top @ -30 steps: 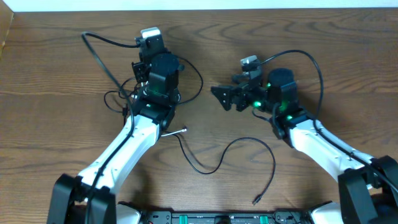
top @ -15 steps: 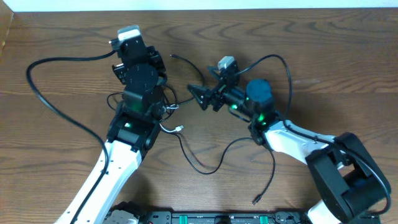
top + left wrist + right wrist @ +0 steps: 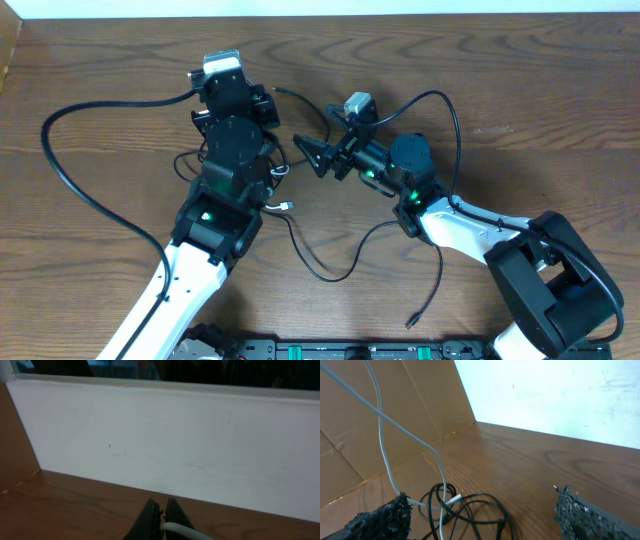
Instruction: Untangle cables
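Note:
A tangle of thin black and white cables hangs above the wooden table. In the overhead view it sits partly under my left wrist. A white cable rises from the tangle, and my left gripper is shut on a white cable and held up, facing the back wall. My right gripper is open, raised beside the tangle, with loops between its fingers. One black cable trails loose across the table to a plug end. A white plug lies by the left arm.
The left arm's thick black cable loops wide over the table's left side. A cardboard panel stands at the left edge and a white wall runs along the back. Another black cable end lies between the two wrists.
My right gripper has swung left from mid-table up to the tangle. My left wrist has risen and turned, and its thick arm cable has swung out left.

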Robot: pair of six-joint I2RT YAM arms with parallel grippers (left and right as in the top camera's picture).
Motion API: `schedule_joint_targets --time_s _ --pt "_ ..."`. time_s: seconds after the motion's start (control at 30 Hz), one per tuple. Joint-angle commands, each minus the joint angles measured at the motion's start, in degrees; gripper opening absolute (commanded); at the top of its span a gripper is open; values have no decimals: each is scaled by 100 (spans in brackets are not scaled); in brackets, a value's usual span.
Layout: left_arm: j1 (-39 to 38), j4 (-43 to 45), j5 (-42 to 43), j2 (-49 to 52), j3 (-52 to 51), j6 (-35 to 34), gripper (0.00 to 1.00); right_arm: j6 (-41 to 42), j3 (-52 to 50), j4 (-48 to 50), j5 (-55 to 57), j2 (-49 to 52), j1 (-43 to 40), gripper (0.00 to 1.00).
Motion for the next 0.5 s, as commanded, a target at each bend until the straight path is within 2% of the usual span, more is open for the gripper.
schedule_joint_targets --time_s 0.0,0.47 --pt "-201 17 7 -273 68 -70 7 -24 22 129 52 68 76 90" --pt "-898 -94 7 -623 68 -72 7 39 22 706 98 68 317 90"
